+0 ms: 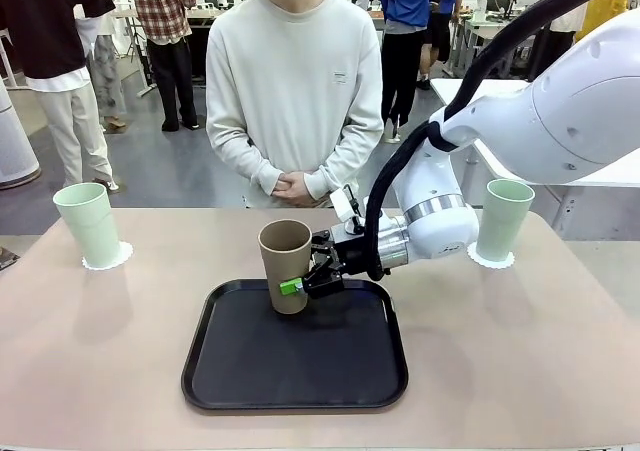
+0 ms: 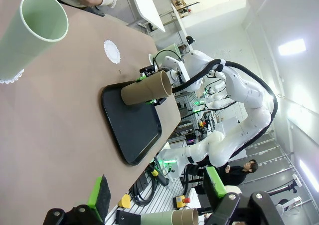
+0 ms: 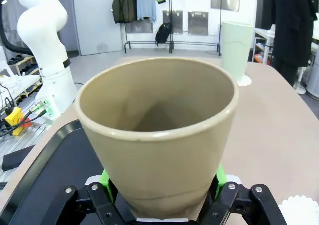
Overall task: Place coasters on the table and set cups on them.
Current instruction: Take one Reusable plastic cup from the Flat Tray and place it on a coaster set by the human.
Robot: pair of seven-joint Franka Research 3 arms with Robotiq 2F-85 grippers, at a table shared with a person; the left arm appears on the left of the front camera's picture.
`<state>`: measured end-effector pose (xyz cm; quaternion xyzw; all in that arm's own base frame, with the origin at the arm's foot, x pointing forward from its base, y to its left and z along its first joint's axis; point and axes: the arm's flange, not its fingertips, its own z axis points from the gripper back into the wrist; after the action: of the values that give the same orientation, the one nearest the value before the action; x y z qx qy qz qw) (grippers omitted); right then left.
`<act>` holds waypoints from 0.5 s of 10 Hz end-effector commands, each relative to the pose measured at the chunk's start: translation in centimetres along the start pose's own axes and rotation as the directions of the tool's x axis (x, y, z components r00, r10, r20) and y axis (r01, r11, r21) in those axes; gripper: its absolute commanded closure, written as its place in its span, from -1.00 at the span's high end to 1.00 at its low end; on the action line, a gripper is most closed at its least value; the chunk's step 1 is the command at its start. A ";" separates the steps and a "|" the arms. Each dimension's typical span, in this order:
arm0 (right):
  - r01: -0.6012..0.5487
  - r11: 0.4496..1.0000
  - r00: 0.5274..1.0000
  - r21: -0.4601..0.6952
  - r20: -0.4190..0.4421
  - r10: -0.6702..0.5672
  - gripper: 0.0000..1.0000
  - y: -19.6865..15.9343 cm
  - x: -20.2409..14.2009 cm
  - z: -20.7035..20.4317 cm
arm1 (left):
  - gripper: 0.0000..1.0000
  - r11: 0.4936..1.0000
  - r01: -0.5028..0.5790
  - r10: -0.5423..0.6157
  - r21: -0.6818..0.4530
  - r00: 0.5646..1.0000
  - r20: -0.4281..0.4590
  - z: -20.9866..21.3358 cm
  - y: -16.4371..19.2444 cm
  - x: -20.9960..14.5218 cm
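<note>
Right tool (image 1: 300, 283): clenched on the lower body of the brown cup (image 1: 285, 263), green pads pressed on either side; the cup stands upright over the far edge of the tray.
Left tool (image 2: 154, 197): released, fingers spread apart, hanging above the bench's left end, well apart from the right tool.
Bench (image 1: 90, 351): beige-pink top, beneath both tools.
Tray (image 1: 300, 371): black, rounded corners, directly under the right tool and stretching toward the robot.
Left mint cup (image 1: 88, 223): upright on a coaster (image 1: 108, 259), well to the left of the right tool.
Right mint cup (image 1: 503, 219): upright on a coaster (image 1: 490, 261), behind the right arm's wrist.
Free coaster (image 2: 112, 51): flat on the bench just beyond the tray, bare, near the right tool.
</note>
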<state>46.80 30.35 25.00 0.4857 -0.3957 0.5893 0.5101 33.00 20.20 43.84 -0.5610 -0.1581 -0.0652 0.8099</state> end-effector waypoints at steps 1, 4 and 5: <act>-0.005 1.000 1.000 0.023 0.015 0.005 -1.00 -0.7 -0.5 0.2 | 1.00 1.000 0.003 -0.003 -0.008 1.000 0.010 0.1 -0.3 0.1; 0.053 0.998 0.998 -0.041 -0.014 -0.053 -1.00 1.2 3.8 0.5 | 1.00 1.000 0.003 -0.003 -0.008 1.000 0.010 0.1 -0.3 0.1; 0.041 0.997 0.998 -0.062 -0.034 -0.043 -1.00 2.3 6.8 0.7 | 1.00 1.000 0.003 -0.003 -0.008 1.000 0.010 0.1 -0.3 0.1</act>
<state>46.53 30.42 28.47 0.4826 -0.3954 0.5830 0.5205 33.00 20.20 43.84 -0.5611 -0.1580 -0.0651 0.8099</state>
